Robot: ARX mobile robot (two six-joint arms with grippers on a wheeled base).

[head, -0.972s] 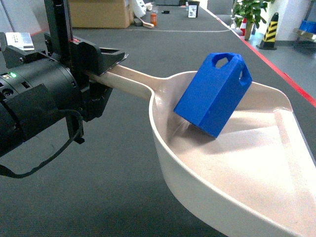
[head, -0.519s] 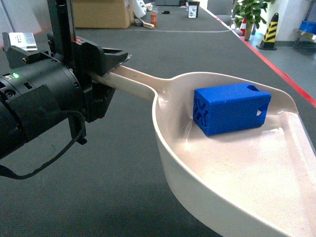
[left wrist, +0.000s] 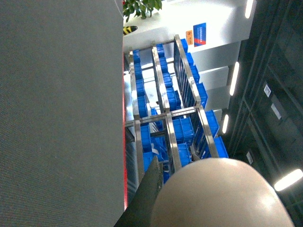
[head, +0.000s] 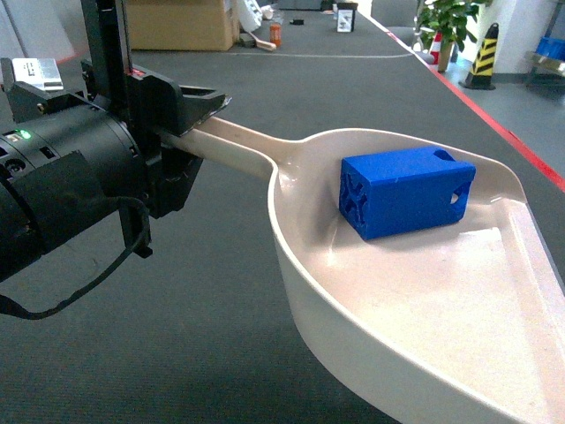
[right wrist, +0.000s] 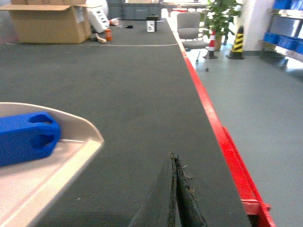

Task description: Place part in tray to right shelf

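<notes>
Left hand [head: 190, 110] is clenched on the tray [head: 415, 300] handle, holding the cream scoop out over the dark table top. Blue part [head: 404, 192] lies on its side in the bowl, against the back wall, unsecured. Right hand [right wrist: 173, 189] is pressed closed on nothing, just beside the tray's front lip. Right shelf [left wrist: 165, 118] with blue crates [left wrist: 189, 132] shows in both wrist views, well apart. Risks: a tilt or jerk slides the part out over the open lip; the long handle could twist in the grip.
</notes>
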